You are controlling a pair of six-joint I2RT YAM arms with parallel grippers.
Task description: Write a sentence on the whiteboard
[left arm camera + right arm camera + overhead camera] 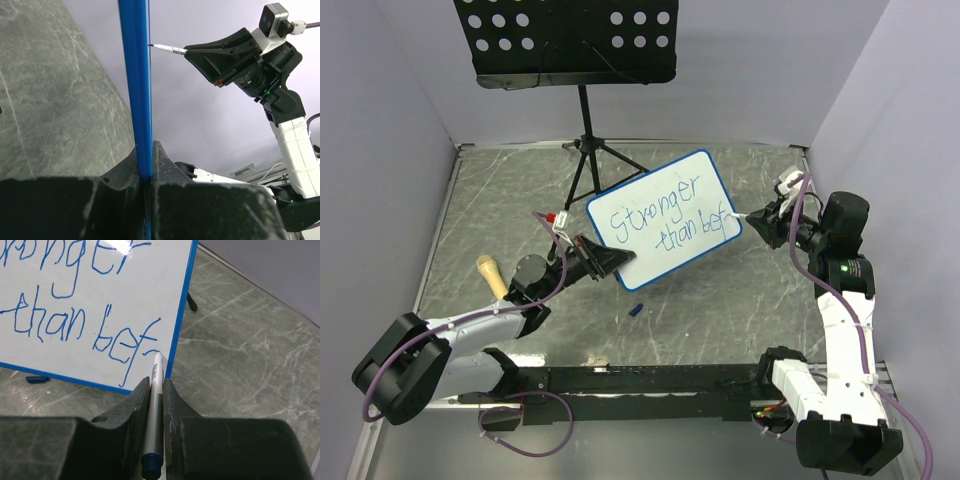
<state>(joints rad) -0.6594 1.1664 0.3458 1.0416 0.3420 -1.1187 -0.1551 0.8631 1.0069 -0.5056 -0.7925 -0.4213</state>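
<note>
- While the top view looks down on the bench (pixel 720 300), the whiteboard (pixel 710 190) stands tilted mid-bench, its near-left edge clamped in the left jaws. The sentence (pixel 665 222) reads "Stronger than bef". The right jaws hold a marker (pixel 745 215) at its right end. A small blue object (pixel 635 310) lies just near of the board.
- From the left wrist, the left jaws are closed on the whiteboard (pixel 136 90), seen edge-on, and the marker (pixel 167 48) tip meets its face.
- From the right wrist, the right jaws grip the marker (pixel 156 400), its tip at the final "f".
</note>
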